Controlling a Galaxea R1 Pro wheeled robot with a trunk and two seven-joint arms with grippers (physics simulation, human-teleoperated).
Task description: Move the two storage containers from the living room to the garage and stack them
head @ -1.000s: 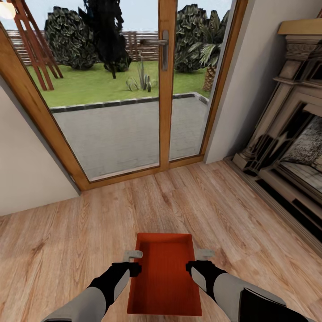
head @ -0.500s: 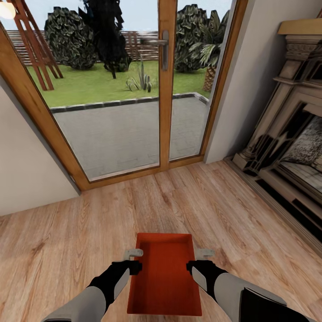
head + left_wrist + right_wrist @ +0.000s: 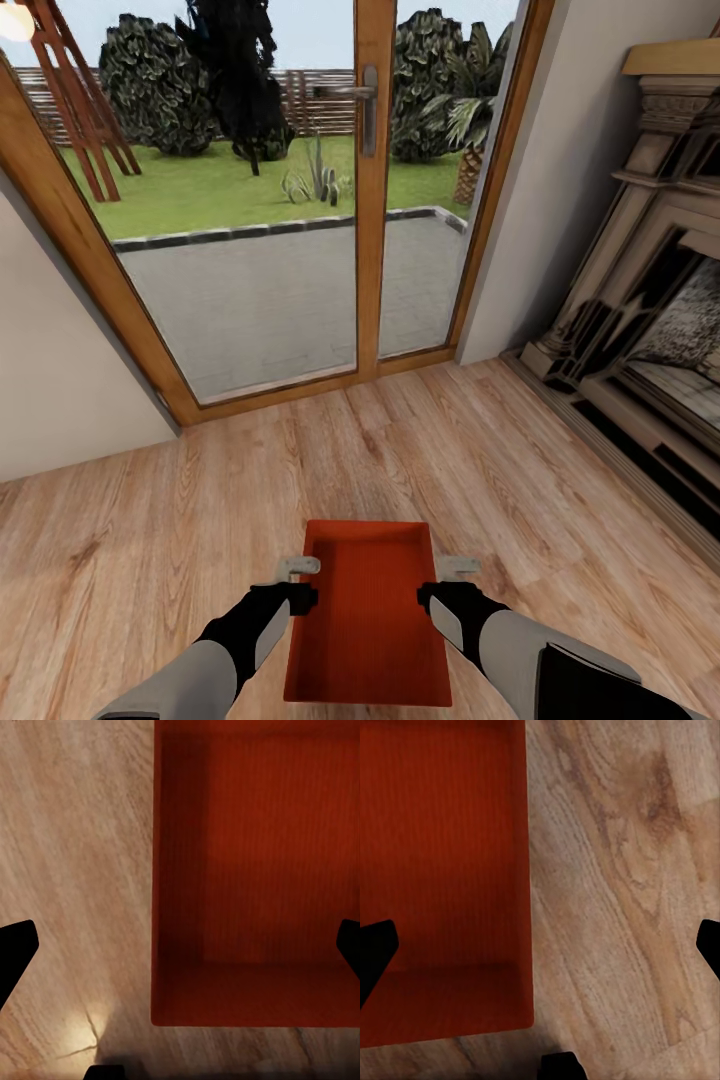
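Observation:
One orange-red storage container (image 3: 367, 615) lies open-topped on the living room's light wood plank floor, right in front of me. My left gripper (image 3: 299, 583) hovers over its left long wall and my right gripper (image 3: 447, 583) over its right long wall. In the left wrist view the container (image 3: 255, 870) lies below the left gripper (image 3: 180, 949), whose black fingertips (image 3: 16, 949) stand wide apart astride the wall. The right wrist view has the container (image 3: 442, 870) under the right gripper (image 3: 540, 945), fingertips (image 3: 375, 949) equally spread. Both grippers are open and hold nothing.
Wood-framed glass doors (image 3: 365, 200) stand ahead, with a patio and garden behind them. A carved fireplace (image 3: 650, 330) lines the right side. A white wall (image 3: 60, 380) juts in at the left. Wood floor (image 3: 200, 500) spreads around the container.

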